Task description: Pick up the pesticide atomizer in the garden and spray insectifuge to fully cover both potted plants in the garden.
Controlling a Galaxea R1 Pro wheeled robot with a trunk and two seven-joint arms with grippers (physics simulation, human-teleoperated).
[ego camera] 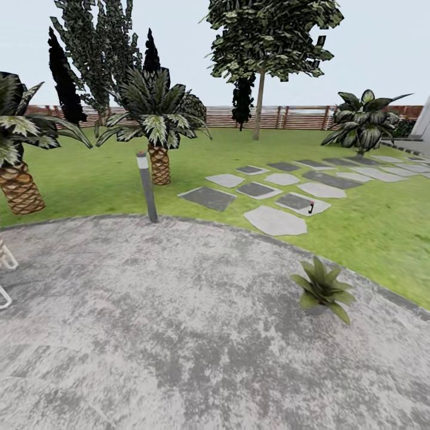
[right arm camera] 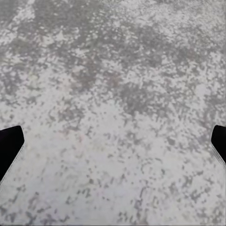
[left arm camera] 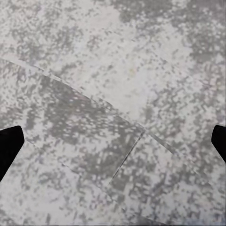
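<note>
Far ahead of both wide-open, empty grippers, left (left arm camera: 113, 141) and right (right arm camera: 113, 141), poised over mottled grey stone patio (ego camera: 179, 334), the slim dark pesticide atomizer (ego camera: 311, 208) stands on a pale stepping stone (ego camera: 302, 203), likely light, rigid, best pinched mid-body.

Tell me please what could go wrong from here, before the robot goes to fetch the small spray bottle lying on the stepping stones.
The spray bottle is small and dark on a pale stepping stone across the grass, so it may be easy to misjudge or knock over.

The potted plant sits low near the patio edge, roughly on the way, so the base could bump it.

Both the left gripper and right gripper point at bare stone with jaws wide apart.
</note>
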